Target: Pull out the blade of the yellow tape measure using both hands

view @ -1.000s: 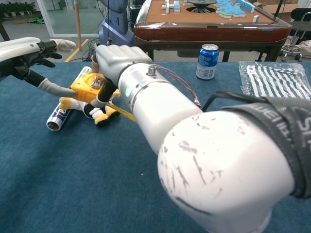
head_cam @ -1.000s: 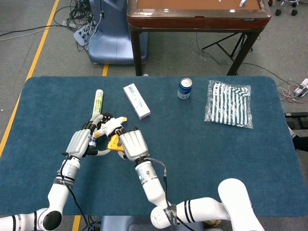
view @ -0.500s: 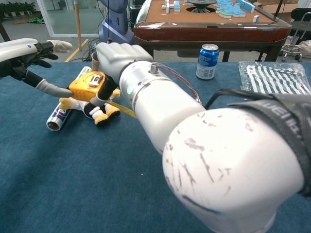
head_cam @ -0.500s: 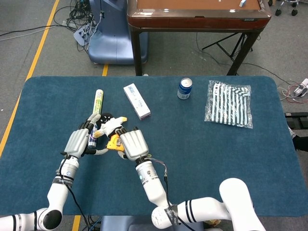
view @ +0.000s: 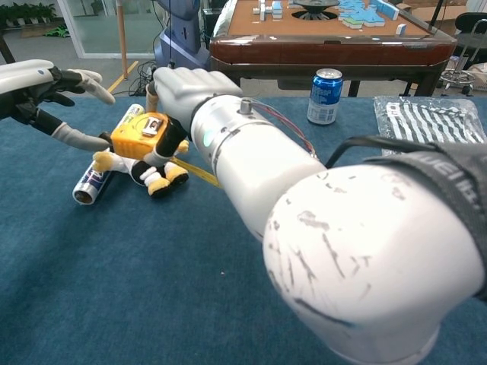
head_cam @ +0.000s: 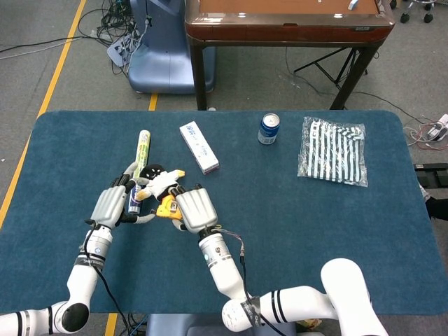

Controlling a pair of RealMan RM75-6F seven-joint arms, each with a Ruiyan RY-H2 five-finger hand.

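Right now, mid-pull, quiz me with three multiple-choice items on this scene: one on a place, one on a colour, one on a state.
1. Where is the blue can?
A. beside the striped bag
B. on the toy
C. in the left hand

2. What colour is the tape measure?
A. red
B. yellow
C. green

3. What grips the tape measure?
A. nothing
B. the left hand alone
C. the right hand

Key: 1 A, it stands left of the striped bag. 2 B, its case is yellow. 3 C, the right hand's fingers wrap it.
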